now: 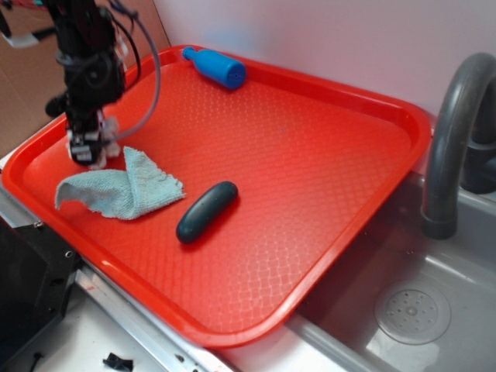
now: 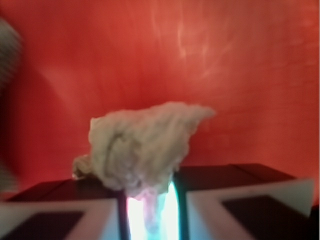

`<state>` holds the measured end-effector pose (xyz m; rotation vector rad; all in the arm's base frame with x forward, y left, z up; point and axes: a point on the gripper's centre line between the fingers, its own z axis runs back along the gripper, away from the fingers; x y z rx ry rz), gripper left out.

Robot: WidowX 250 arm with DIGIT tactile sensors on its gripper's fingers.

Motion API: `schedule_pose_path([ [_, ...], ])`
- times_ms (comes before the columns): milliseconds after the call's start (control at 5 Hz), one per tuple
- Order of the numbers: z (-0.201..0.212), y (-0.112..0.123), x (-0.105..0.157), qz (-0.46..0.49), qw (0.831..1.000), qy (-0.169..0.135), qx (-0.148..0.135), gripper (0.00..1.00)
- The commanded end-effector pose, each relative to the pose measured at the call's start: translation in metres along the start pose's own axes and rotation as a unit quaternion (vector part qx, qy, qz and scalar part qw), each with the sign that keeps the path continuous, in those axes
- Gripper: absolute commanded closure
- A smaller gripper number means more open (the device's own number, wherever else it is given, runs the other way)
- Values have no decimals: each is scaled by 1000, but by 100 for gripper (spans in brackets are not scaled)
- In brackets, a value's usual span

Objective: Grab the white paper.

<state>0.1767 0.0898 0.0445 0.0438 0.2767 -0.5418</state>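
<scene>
The white paper (image 2: pixel 145 145) is a small crumpled wad with pinkish creases. In the wrist view its lower end is pinched between the two fingers of my gripper (image 2: pixel 148 210), and the rest bulges out past the fingertips over the red tray (image 2: pixel 240 65). In the exterior view my gripper (image 1: pixel 87 155) points down at the tray's left side, just above the upper corner of the light blue-green cloth (image 1: pixel 124 190). There the fingers mostly hide the paper.
On the red tray (image 1: pixel 310 155) lie a dark oblong object (image 1: pixel 206 211) near the middle and a blue bottle (image 1: pixel 217 67) at the far rim. A grey faucet (image 1: pixel 457 132) and a sink (image 1: pixel 364 256) are to the right.
</scene>
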Motion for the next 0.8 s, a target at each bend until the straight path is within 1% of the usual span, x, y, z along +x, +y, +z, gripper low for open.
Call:
schedule_pose_path([
  [0, 102, -24, -10, 250, 959, -128, -27, 100],
  [200, 150, -57, -11, 353, 920, -166, -37, 100],
  [400, 184, -91, -7, 354, 910, -205, -62, 100],
  [600, 196, -108, 0, 362, 905, -219, -39, 100],
])
